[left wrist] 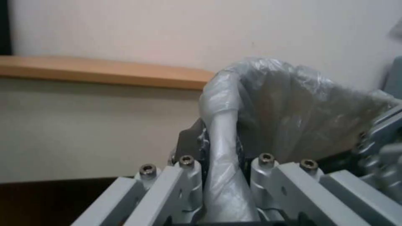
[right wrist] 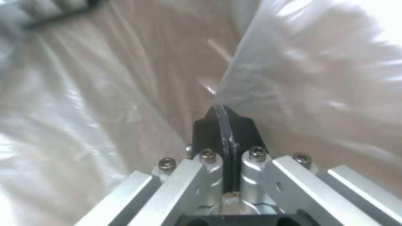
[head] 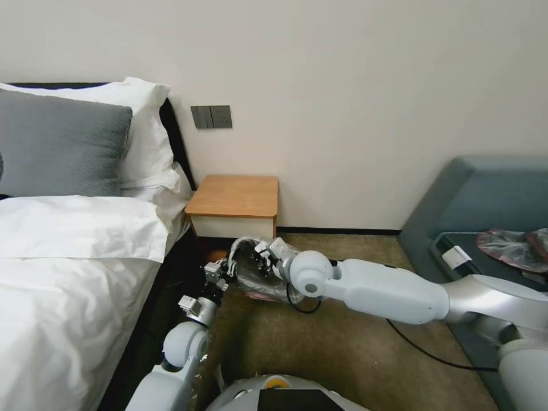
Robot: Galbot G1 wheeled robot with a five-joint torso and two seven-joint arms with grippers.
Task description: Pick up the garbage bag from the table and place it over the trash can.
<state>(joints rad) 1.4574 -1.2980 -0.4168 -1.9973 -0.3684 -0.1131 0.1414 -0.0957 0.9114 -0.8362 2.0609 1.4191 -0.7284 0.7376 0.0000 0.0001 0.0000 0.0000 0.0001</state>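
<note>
Head view, lower centre: garbage bag (head: 257,274) stretched between left gripper (head: 227,268) and right gripper (head: 264,258), below table (head: 235,197); trash can hidden behind film. Left wrist: pads clamped on bag edge. Right wrist: black fingertips (right wrist: 224,133) pinched shut on film.
</note>
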